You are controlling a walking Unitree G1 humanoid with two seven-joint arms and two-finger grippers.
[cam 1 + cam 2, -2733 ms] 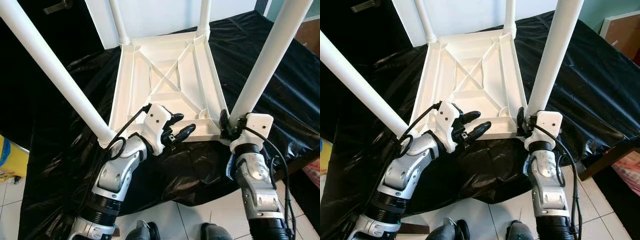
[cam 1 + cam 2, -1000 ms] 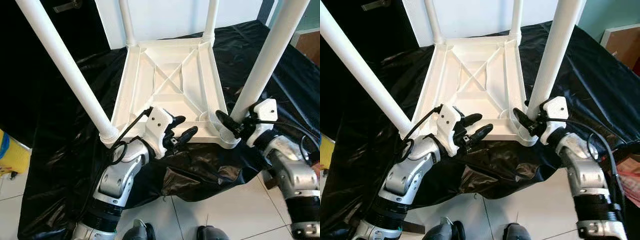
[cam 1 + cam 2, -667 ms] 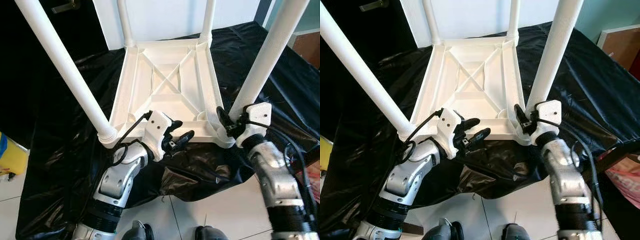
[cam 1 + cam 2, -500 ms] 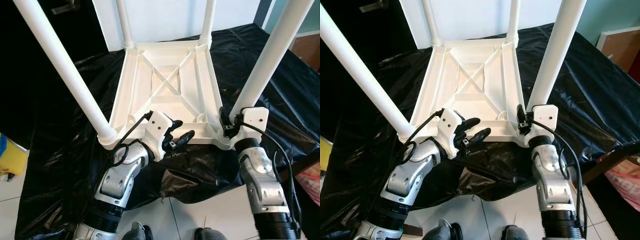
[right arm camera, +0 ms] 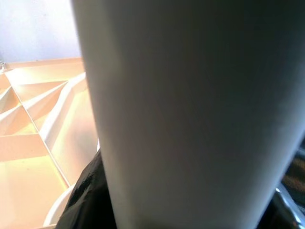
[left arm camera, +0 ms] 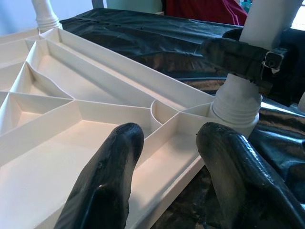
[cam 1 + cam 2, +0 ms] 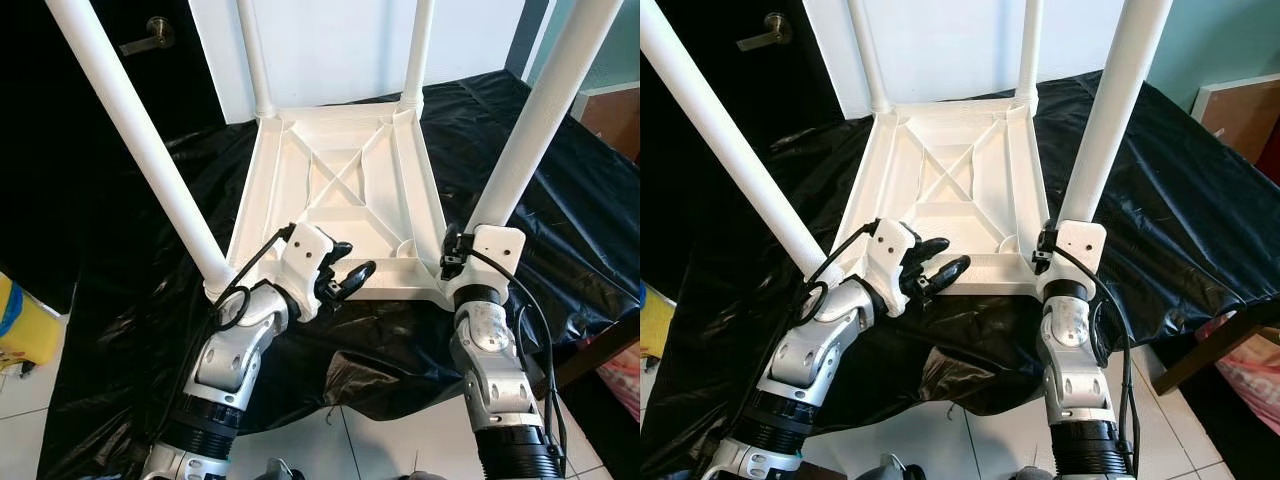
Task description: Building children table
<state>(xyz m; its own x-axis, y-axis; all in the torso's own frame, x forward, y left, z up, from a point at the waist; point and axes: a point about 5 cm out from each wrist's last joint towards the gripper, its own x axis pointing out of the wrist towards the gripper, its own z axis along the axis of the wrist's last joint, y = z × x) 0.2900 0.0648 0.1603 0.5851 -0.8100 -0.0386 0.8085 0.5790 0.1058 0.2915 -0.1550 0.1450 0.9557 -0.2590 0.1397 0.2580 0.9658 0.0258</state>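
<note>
A white children's table [image 7: 340, 190] lies upside down on a black plastic sheet [image 7: 130, 300], with all of its white legs pointing up. My left gripper [image 7: 352, 262] is open at the table's near edge. Its fingers [image 6: 114, 181] hover just above the ribbed underside and hold nothing. My right gripper [image 7: 458, 245] is shut on the foot of the near right leg [image 7: 530, 120], just above its socket [image 6: 236, 102]. In the right wrist view that leg [image 5: 190, 109] stands very close, with a black finger [image 5: 88, 200] beside it.
The near left leg [image 7: 140, 140] slants up beside my left arm. A dark door with a handle [image 7: 150, 35] stands at the back left. A yellow object [image 7: 15, 320] sits at the left edge. White floor tiles [image 7: 330, 440] lie below the sheet, and a wooden edge [image 7: 600, 345] juts in at the right.
My right forearm has swung in from the right to stand straight below the near right leg, and its fingers have shut on the leg's foot. The left gripper has kept its place.
</note>
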